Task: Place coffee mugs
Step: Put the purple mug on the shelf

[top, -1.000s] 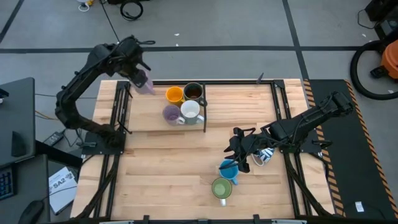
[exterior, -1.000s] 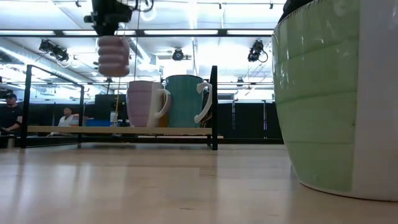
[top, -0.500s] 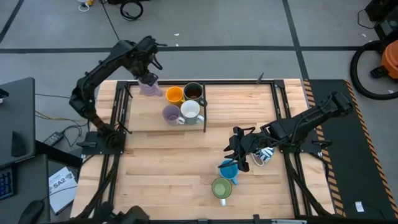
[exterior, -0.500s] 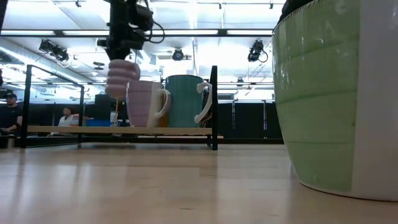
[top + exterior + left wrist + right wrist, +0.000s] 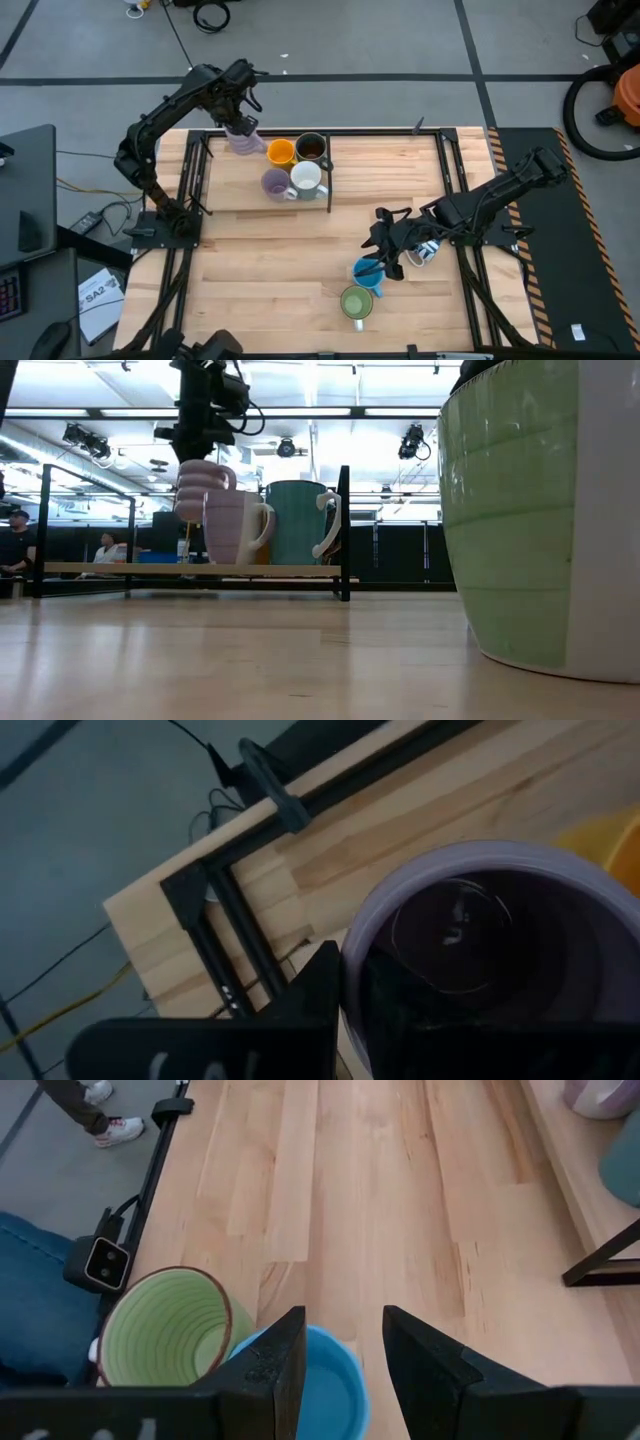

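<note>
From where I stand, the left gripper [image 5: 238, 112] has its fingers pinched tight on the rim of a purple mug [image 5: 243, 139], hanging it over the far corner of the low shelf [image 5: 225, 197], just beside the orange mug [image 5: 281, 152]. 4 mugs already crowd that end, so a crooked descent could knock the orange one or catch the shelf's frame. The right gripper [image 5: 382, 248] hovers with fingers parted around the blue mug's [image 5: 368, 273] rim; closing off-centre could tip it into the green mug [image 5: 356, 302] touching it.
</note>
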`<action>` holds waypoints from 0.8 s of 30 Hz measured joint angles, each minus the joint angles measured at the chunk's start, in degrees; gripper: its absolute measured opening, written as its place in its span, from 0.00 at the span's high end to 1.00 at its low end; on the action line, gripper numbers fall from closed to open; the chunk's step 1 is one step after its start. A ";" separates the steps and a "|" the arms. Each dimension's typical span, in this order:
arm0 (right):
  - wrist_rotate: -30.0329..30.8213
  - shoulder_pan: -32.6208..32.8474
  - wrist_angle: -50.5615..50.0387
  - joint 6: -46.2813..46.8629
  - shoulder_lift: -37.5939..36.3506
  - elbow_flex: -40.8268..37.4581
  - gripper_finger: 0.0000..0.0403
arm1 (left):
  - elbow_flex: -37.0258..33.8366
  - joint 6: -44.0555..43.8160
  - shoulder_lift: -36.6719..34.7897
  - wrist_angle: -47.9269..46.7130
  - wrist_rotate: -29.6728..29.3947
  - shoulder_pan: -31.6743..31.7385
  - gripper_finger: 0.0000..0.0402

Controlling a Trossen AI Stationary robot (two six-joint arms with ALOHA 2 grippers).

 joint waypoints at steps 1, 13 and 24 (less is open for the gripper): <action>0.01 0.23 0.01 0.02 0.00 0.00 0.65 | 0.00 -0.03 -0.02 -0.07 0.87 -0.23 0.93; 7.78 3.79 0.31 2.12 0.00 0.00 0.65 | -0.66 -2.50 -1.83 -1.87 -2.74 -2.75 0.93; 11.44 7.42 1.46 2.15 -0.01 0.00 0.65 | -12.05 -4.14 -1.81 5.49 -3.40 -2.88 0.93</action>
